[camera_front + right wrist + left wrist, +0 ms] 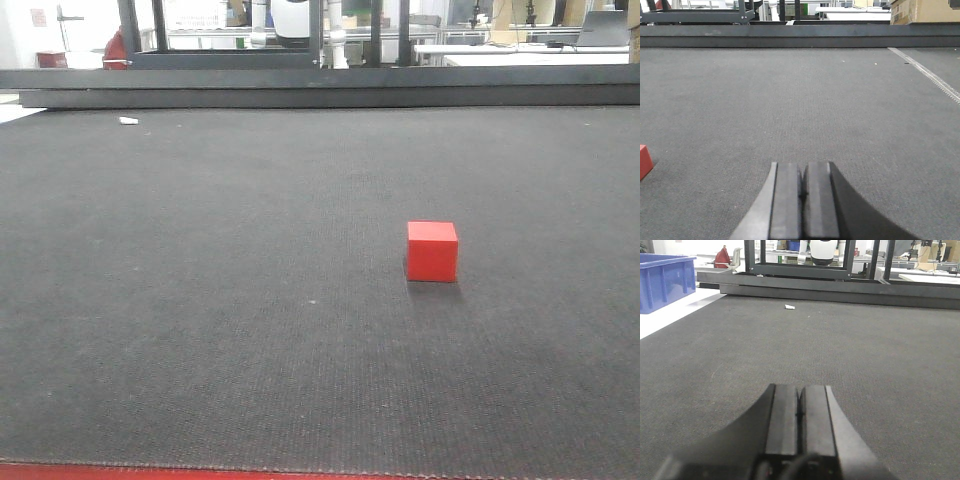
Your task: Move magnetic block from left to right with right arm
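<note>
- Your right gripper sits low over the tabletop, its jaws pressed together with nothing between them.
- Your left gripper is closed and empty too.
- The magnetic block rests on the tabletop right of centre, apart from your right gripper and to its left.

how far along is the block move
Done: hard to say; the block sits free on the mat, slightly right of centre in the front view. In hand: nothing, the right gripper and left gripper are shut and empty. Left: if that spot isn't the goal, the whole grasp and carry.
</note>
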You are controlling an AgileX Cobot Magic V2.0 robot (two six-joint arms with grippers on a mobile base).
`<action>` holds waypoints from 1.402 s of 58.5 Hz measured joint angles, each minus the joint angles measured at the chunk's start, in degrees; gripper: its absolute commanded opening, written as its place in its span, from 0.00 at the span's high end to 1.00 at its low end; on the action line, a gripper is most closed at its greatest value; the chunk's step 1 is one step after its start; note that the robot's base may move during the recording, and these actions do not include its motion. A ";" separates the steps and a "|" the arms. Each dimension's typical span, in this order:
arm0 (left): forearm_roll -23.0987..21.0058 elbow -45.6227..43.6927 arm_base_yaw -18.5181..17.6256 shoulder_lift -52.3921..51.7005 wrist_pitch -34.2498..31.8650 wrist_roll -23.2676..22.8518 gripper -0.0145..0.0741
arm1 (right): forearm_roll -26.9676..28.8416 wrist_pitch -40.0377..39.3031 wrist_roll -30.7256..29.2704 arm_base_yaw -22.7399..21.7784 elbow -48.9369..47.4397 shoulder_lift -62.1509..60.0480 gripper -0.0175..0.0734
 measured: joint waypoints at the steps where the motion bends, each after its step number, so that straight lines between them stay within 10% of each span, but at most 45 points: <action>1: 0.00 0.00 0.00 0.00 0.00 0.00 0.98 | 0.00 0.00 0.00 0.00 0.00 0.00 0.74; 71: 0.00 0.00 0.00 0.00 0.00 0.00 0.98 | 0.00 2.53 0.00 0.00 -7.82 0.00 0.74; 82: 0.00 0.00 0.00 0.00 0.00 0.00 0.98 | 0.00 4.73 0.00 0.63 -20.55 7.30 0.49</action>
